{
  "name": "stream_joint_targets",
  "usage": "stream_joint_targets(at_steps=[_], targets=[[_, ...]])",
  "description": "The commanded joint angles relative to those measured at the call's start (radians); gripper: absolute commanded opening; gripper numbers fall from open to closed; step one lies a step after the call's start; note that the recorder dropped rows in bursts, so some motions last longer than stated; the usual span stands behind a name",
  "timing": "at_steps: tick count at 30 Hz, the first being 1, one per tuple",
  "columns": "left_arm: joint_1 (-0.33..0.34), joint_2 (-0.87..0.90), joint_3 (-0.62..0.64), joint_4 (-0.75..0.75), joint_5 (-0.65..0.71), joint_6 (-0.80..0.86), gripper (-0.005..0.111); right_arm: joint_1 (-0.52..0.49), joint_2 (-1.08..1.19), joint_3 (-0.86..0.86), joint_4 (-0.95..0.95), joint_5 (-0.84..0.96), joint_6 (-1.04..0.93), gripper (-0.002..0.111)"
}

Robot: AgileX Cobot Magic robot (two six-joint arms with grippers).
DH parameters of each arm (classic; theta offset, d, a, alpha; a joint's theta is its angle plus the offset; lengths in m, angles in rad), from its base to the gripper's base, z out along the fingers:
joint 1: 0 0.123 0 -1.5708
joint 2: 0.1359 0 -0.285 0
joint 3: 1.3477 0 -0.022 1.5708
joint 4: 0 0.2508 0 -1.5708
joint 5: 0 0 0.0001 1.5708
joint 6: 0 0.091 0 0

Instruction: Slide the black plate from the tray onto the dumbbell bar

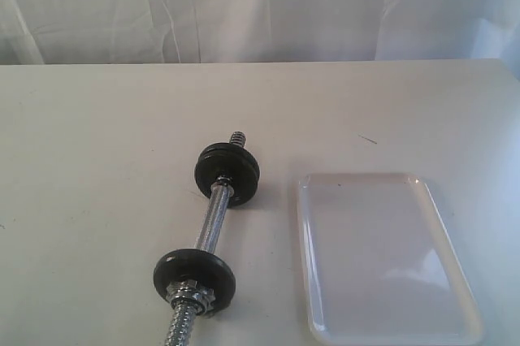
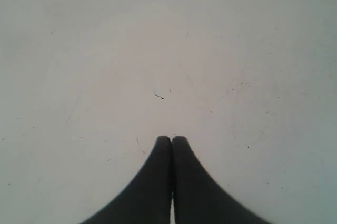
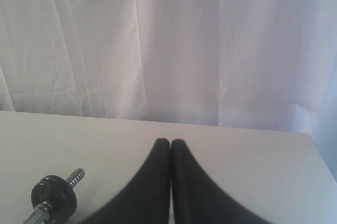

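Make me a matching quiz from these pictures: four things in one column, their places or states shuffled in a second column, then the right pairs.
1. glossy white rectangular plastic tray
2. chrome steel dumbbell bar
3. black left gripper
4. white cloth backdrop

A. shut, facing bare table
B. hangs behind the table
C. nothing on it
D. carries black discs near both ends

Pairs: 1-C, 2-D, 3-A, 4-B.
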Motion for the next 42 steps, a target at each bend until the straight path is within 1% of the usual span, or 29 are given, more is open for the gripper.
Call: stream_joint_targets(at_steps=[1, 5, 9, 11, 13, 15, 17, 20, 23, 26, 28, 38, 42], targets=[[0.002, -0.004, 0.007, -0.008, -0.006, -0.125, 0.001, -0.004, -0.008, 0.056, -0.003, -0.012, 0.005, 0.000], [0.002, -0.004, 0.007, -0.008, -0.008, -0.143, 0.001, -0.004, -0.054, 0.160, -0.003, -0.012, 0.005, 0.000], [0.002, -0.004, 0.007, -0.008, -0.010, -0.139, 0.001, -0.004, -0.124, 0.332, -0.003, -0.023, 0.005, 0.000], [0.002, -0.004, 0.007, -0.008, -0.010, -0.139, 0.001, -0.004, -0.165, 0.428, -0.003, -0.131, 0.005, 0.000], [0.002, -0.004, 0.007, -0.008, -0.010, -0.136, 0.001, -0.004, -0.208, 0.509, -0.003, -0.172, 0.005, 0.000], [0.002, -0.004, 0.007, -0.008, -0.010, -0.136, 0.001, -0.004, -0.214, 0.591, -0.003, -0.176, 0.005, 0.000], [0.002, -0.004, 0.007, -0.008, -0.010, -0.136, 0.001, -0.004, -0.214, 0.684, -0.003, -0.229, 0.009, 0.000], [0.002, -0.004, 0.007, -0.008, -0.010, -0.136, 0.001, -0.004, -0.214, 0.684, -0.009, -0.383, 0.019, 0.000], [0.002, -0.004, 0.007, -0.008, -0.010, -0.136, 0.001, -0.004, -0.214, 0.684, -0.032, -0.445, 0.019, 0.000], [0.002, -0.004, 0.007, -0.008, -0.010, -0.136, 0.001, -0.004, -0.214, 0.684, -0.154, -0.443, 0.019, 0.000], [0.002, -0.004, 0.007, -0.008, -0.010, -0.136, 0.001, -0.004, -0.214, 0.684, -0.199, -0.440, 0.019, 0.000], [0.002, -0.004, 0.007, -0.008, -0.010, -0.127, 0.001, -0.004, -0.214, 0.684, -0.195, -0.435, 0.019, 0.000], [0.002, -0.004, 0.007, -0.008, -0.010, -0.102, 0.001, -0.010, -0.214, 0.684, -0.195, -0.334, 0.019, 0.000]])
